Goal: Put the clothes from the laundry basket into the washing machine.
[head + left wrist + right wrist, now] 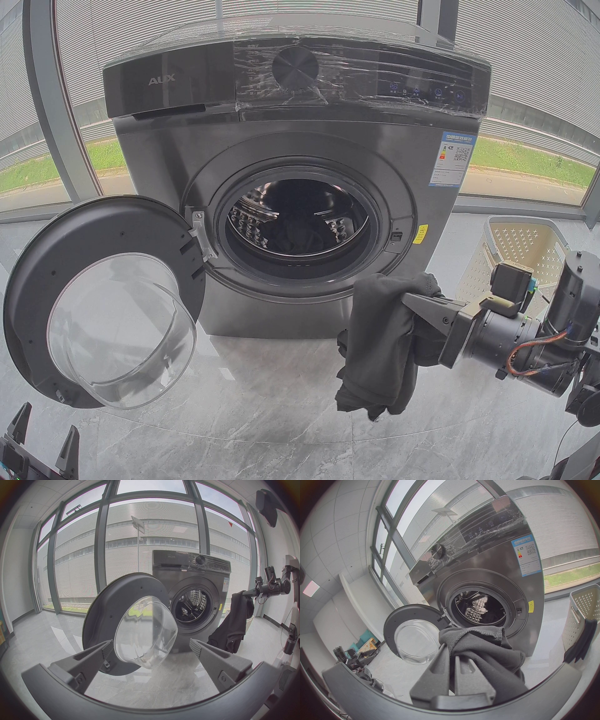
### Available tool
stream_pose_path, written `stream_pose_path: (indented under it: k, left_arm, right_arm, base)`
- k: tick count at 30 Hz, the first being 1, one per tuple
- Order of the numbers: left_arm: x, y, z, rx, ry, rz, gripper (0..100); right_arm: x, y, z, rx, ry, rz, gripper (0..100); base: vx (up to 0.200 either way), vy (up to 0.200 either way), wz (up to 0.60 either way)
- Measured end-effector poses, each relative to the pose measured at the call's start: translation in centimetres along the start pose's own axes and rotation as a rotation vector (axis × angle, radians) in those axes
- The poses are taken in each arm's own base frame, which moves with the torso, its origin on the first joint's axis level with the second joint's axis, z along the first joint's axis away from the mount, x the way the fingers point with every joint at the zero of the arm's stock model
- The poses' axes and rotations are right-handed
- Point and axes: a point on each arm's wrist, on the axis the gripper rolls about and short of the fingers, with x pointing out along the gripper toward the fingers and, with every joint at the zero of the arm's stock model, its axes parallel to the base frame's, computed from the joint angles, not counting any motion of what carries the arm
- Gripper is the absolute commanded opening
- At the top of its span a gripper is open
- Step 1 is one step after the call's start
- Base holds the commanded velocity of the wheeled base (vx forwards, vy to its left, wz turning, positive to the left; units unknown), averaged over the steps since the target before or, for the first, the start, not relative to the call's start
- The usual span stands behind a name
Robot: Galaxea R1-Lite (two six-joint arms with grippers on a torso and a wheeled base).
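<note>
A grey front-loading washing machine (294,187) stands ahead with its round door (106,300) swung open to the left. The drum (299,228) is empty. My right gripper (417,301) is shut on a dark grey garment (381,344) that hangs in the air in front of the machine, below and right of the drum opening. The same garment (487,652) drapes over the right fingers (440,670). A white perforated laundry basket (522,250) stands to the machine's right with another dark garment (581,642) over its rim. My left gripper (150,655) is open and low at the near left, facing the door.
The floor is pale polished marble tile (262,400). Tall windows with dark frames (50,100) rise behind the machine. The open door (125,620) juts out over the floor left of the drum opening.
</note>
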Motion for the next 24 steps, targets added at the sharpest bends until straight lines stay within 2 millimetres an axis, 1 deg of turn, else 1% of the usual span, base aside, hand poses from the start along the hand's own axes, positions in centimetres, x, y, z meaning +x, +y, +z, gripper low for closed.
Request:
stream_pose_path:
  k: [5, 11, 13, 18, 21, 24]
  left_arm:
    - [0.0, 0.0, 0.0, 0.010, 0.000, -0.004, 100]
    - [0.0, 0.0, 0.3, 0.026, -0.021, -0.011, 100]
    - [-0.2, -0.1, 1.0, 0.025, -0.050, -0.019, 100]
    - [-0.6, -0.2, 4.5, 0.028, -0.117, -0.123, 100]
    - [0.3, -0.5, 5.7, 0.034, -0.071, -0.224, 100]
    - [1.7, -0.7, 6.2, 0.041, 0.007, -0.322, 100]
  right_arm:
    - [0.9, 0.5, -0.5, -0.007, 0.004, -0.031, 0]
    - [1.8, 0.8, -0.4, -0.009, -0.001, -0.031, 0]
    - [1.9, 0.8, -0.4, -0.009, -0.001, -0.030, 0]
    - [2.4, 1.1, 0.0, 0.002, -0.015, -0.017, 0]
    - [2.8, 1.6, 0.4, 0.026, -0.031, 0.002, 0]
    - [3.3, 2.3, 0.8, 0.048, -0.048, 0.029, 0]
  base:
    - [0.000, 0.000, 0.00]
    - [0.000, 0.000, 0.00]
    - [0.000, 0.000, 0.00]
    - [0.000, 0.000, 0.00]
    - [0.000, 0.000, 0.00]
    - [0.000, 0.000, 0.00]
